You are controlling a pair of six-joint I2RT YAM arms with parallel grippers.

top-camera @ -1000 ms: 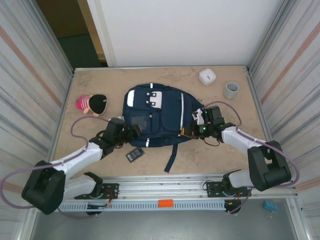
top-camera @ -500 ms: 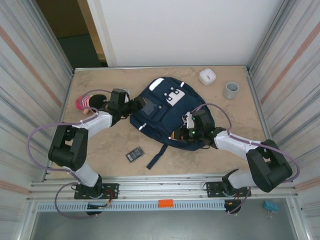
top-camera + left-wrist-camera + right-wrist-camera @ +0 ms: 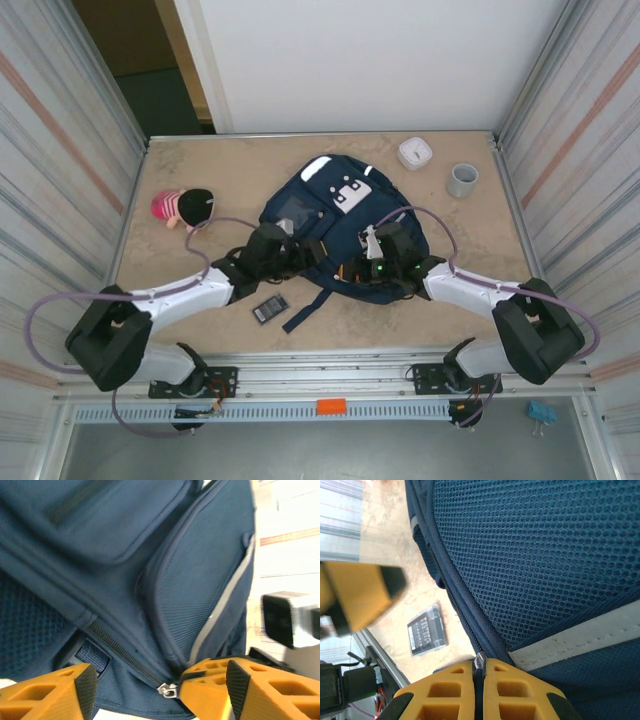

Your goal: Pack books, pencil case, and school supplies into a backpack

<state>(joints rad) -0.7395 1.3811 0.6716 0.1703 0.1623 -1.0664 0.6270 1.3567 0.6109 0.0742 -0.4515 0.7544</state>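
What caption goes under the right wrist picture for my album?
Right jaws pinched shut on the zipper pull of the navy backpack, a small black item lying on the table nearby.

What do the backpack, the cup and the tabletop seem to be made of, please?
Backpack: matte navy woven fabric, probably nylon or polyester. The weave shows close up, with open mesh on one panel.
Cup: smooth and grey, ceramic or plastic; too small to tell.
Tabletop: beige and mottled like stone, possibly a printed laminate.

Backpack (image 3: 330,215) mid-table, bare tabletop (image 3: 485,225) to its right.
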